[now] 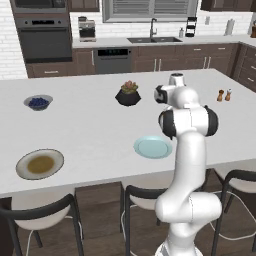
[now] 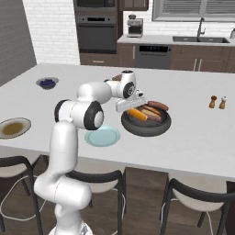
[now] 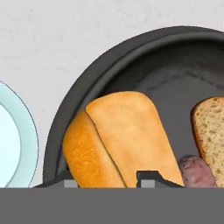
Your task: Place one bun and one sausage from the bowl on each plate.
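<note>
Hand (image 3: 107,181) is hanging low over the near-left part of the bowl (image 2: 146,125), its two dark tips sitting either side of one half of the nearest bun (image 3: 120,140). Jaws are standing apart around that half; whether the pads are pressing on it cannot be told from the hand view. This bun is lying split, orange-tan, against the bowl's left wall. A sausage (image 3: 197,171) is lying just beside it, touching or nearly so, and the second bun (image 3: 213,127) is lying past that.

In the right base view the bowl is sitting on the white worktop (image 2: 193,133) with the light blue plate (image 2: 102,136) just beside it on its left. The grey-rimmed plate (image 2: 13,128) is sitting well apart, further left near the worktop's front edge.

Farther back, a small bowl of berries (image 1: 38,103), a black plant pot (image 1: 128,95) and two shakers (image 1: 224,95) are standing on the worktop.
</note>
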Controlling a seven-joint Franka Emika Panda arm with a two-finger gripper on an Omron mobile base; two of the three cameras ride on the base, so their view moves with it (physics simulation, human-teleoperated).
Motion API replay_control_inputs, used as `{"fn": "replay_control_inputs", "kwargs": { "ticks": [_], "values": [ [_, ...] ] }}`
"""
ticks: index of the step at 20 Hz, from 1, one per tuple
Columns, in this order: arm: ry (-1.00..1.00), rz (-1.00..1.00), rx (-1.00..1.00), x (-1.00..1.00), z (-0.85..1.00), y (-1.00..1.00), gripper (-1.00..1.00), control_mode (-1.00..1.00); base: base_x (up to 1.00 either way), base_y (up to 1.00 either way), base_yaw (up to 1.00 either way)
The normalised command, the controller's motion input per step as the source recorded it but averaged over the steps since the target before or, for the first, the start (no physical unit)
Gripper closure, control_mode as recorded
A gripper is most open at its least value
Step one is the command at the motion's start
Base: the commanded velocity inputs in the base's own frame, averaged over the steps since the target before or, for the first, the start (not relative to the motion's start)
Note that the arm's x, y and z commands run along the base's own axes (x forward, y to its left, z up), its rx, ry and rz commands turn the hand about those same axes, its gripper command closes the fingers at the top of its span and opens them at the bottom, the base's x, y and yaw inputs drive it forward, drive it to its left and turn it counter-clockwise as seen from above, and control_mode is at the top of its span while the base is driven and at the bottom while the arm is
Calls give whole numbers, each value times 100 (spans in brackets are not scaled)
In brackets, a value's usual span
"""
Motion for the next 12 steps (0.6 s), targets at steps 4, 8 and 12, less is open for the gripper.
{"fn": "replay_control_inputs", "kwargs": {
  "ticks": [4, 8, 12],
  "values": [
    [0, -7, -3, -2, 100, 10, 100, -100, 0, 0, 0],
    [0, -7, -1, 0, 67, 32, 100, -100, 0, 0, 0],
    [0, -13, 1, 0, 3, 87, 100, -100, 0, 0, 0]
  ]
}}
